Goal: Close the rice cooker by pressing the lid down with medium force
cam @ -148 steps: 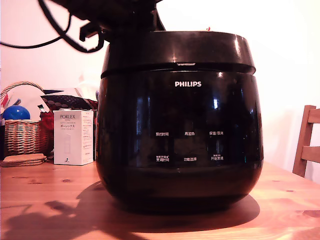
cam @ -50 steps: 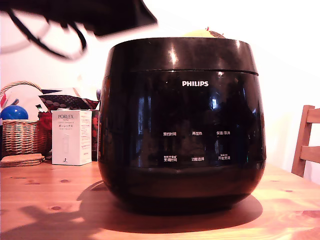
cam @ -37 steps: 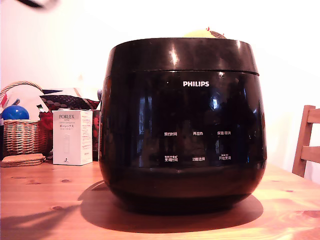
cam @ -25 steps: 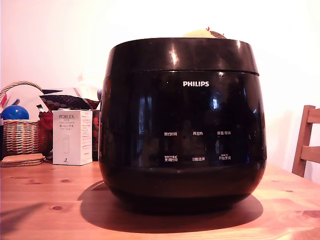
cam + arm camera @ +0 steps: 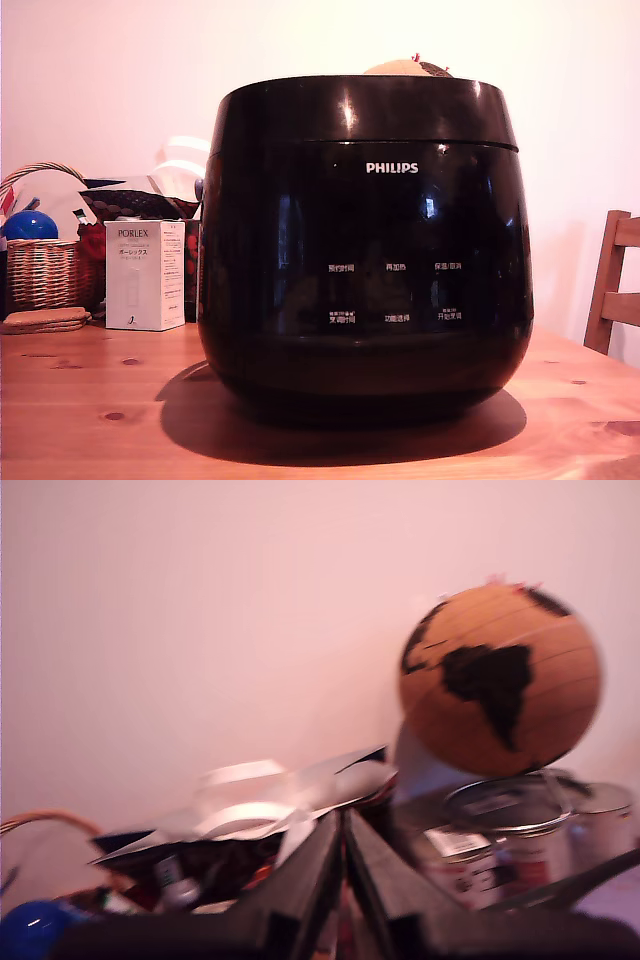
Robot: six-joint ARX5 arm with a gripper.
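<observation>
We are seeing the large glossy black rice cooker (image 5: 365,250) sitting on the wooden table (image 5: 90,420), its black lid (image 5: 360,108) apparently seated; pressing looks complete. The gripper (image 5: 343,825) is pointing elsewhere, fingers together, holding nothing.

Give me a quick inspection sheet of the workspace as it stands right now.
Surface: wooden table, bare in front.
Job's things: rice cooker upright; lid down, seam looks even.
Clutter: white box, wicker basket holding a blue ball, and coasters on the exterior view's left.
Gripper: gripper seen only by the wrist view, fingers together, holding nothing.
Cables: nothing seen.
Surroundings: wooden chair at the exterior view's right; globe and tins behind.
</observation>
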